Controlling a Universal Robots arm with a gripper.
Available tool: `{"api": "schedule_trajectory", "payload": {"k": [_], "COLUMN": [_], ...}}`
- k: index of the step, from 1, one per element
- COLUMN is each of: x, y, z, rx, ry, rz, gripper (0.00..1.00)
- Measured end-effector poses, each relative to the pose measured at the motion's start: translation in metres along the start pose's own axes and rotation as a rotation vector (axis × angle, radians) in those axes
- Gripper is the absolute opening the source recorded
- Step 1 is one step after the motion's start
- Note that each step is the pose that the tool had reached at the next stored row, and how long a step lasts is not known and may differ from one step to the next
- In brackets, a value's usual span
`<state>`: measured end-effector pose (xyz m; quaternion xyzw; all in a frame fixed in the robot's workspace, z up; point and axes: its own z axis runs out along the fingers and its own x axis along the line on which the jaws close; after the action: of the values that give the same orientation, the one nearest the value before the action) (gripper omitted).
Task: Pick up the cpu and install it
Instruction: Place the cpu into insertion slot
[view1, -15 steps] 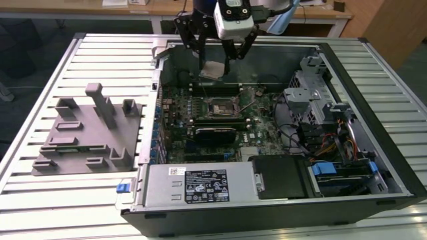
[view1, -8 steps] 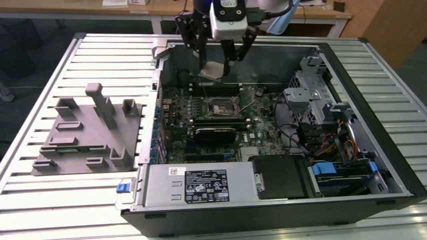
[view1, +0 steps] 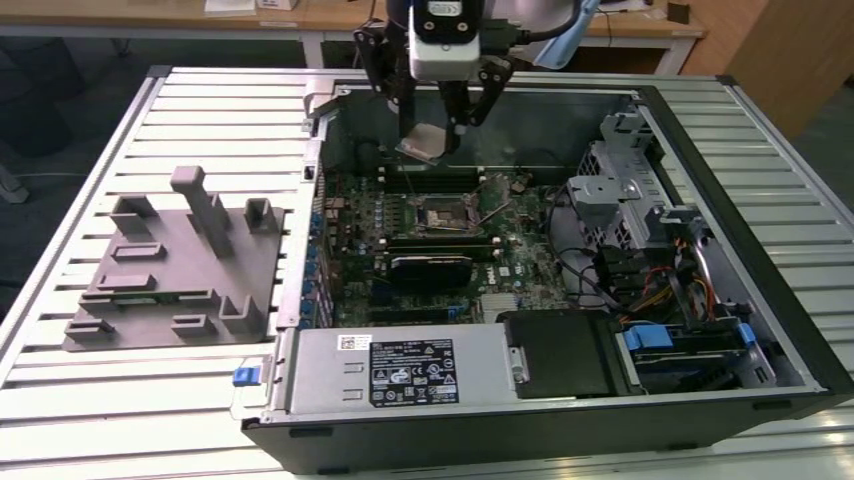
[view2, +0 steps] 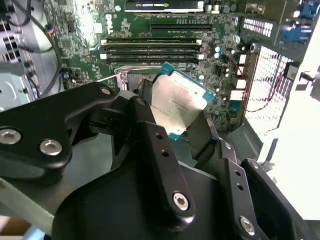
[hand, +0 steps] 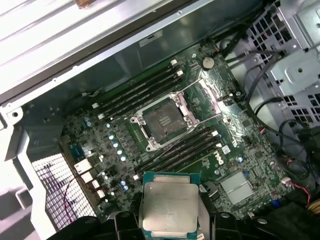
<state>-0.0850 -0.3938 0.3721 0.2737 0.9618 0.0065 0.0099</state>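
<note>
Tool (view1: 430, 138) grips cpu (hand: 170, 207) — silvery square top, teal rim, tilted.

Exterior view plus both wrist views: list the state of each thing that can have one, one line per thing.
cpu: held in the air, tilted, above the motherboard, not seated.
gripper: shut on the cpu.
socket: empty, no chip in it.
computer case: lying on its side, side panel off, inside exposed.
grey fixture block: resting on the slatted table at the exterior view's left of the case, apart from the gripper.
</note>
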Motion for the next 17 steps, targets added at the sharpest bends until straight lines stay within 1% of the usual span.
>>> {"api": "schedule_trajectory", "payload": {"k": [17], "x": [0.0002], "y": [0.0001], "z": [0.0048], "rx": [0.0044], "ry": [-0.0051], "rz": [0.284], "gripper": [0.53]}}
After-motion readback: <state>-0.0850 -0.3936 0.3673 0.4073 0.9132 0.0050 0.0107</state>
